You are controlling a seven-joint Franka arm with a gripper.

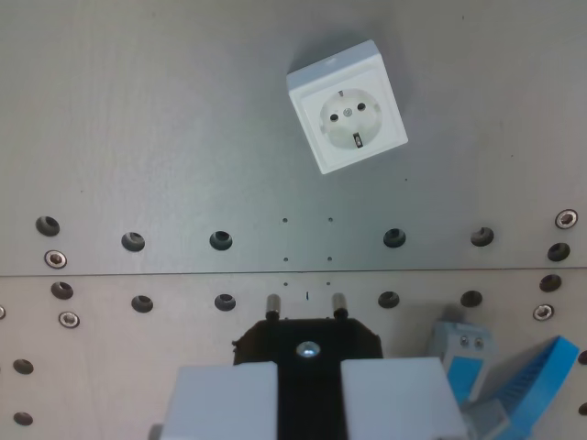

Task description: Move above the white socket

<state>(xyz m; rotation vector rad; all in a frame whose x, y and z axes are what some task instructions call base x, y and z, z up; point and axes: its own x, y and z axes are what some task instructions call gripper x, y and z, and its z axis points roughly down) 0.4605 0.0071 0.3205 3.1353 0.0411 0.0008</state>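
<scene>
We've got the gripper [308, 390] clamped on a black plug [307, 341] (pins forward); white socket [347, 120] sits farther off, slightly right, rotated.

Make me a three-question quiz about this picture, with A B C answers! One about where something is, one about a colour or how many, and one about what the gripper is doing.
1. Where is the white socket in the wrist view?
A. upper right of centre
B. bottom left
C. under the gripper

2. How many metal pins stick out of the black plug?
A. one
B. two
C. four

3. What is the gripper doing?
A. open, holding nothing
B. holding the socket
C. shut on the black plug

Answers: 1 A, the socket sits above and right of the plug. 2 B, two pins show. 3 C, its pale fingers squeeze the plug.
</scene>
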